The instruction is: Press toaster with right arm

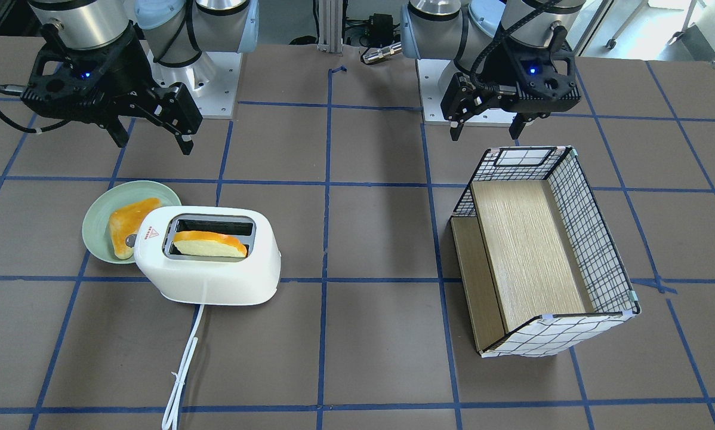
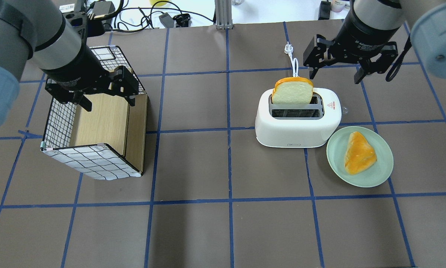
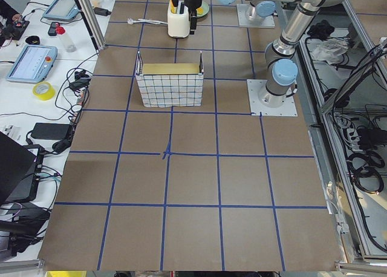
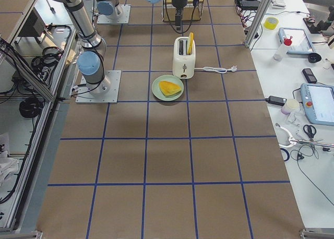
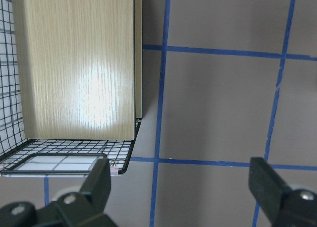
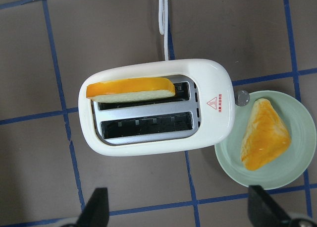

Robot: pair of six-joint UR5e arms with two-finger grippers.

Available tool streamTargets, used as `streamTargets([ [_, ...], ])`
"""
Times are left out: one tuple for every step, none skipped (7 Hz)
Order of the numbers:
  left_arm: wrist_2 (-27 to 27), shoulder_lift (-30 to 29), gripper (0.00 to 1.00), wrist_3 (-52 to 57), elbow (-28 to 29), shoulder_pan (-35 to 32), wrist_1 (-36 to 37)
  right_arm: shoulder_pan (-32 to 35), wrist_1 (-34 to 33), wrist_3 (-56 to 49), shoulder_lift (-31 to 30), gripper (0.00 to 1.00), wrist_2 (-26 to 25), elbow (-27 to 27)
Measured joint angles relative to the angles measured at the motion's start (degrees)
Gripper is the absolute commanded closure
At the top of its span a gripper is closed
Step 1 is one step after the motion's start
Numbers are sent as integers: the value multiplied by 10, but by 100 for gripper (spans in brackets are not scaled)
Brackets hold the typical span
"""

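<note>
The white toaster (image 2: 293, 130) stands on the table, seen also in the front view (image 1: 214, 280) and right wrist view (image 6: 208, 133). A bread slice (image 2: 292, 91) sticks up out of its far slot. The silver lever knob (image 6: 242, 97) is at the end by the plate. My right gripper (image 2: 336, 76) hangs open and empty above and beyond the toaster's knob end, apart from it; it also shows in the front view (image 1: 153, 143). My left gripper (image 2: 109, 103) hangs open and empty over the basket (image 2: 92, 160).
A green plate (image 2: 334, 156) with a triangular toast piece (image 2: 359, 153) lies beside the toaster's knob end. The toaster's white cord (image 2: 293, 61) runs away from the robot. The checked wire basket with wooden floor (image 1: 590, 239) lies on its side on the left arm's half.
</note>
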Motion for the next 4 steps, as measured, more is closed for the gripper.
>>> streamTargets([
  [0,0,0,0,0,0,0,-1,-1,0,1,0,-3,0],
  [0,0,0,0,0,0,0,-6,-1,-1,3,0,-6,1],
  [0,0,0,0,0,0,0,-20,0,-3,5,0,-6,1],
  [0,0,0,0,0,0,0,-46,4,-17,6,1,-4,3],
])
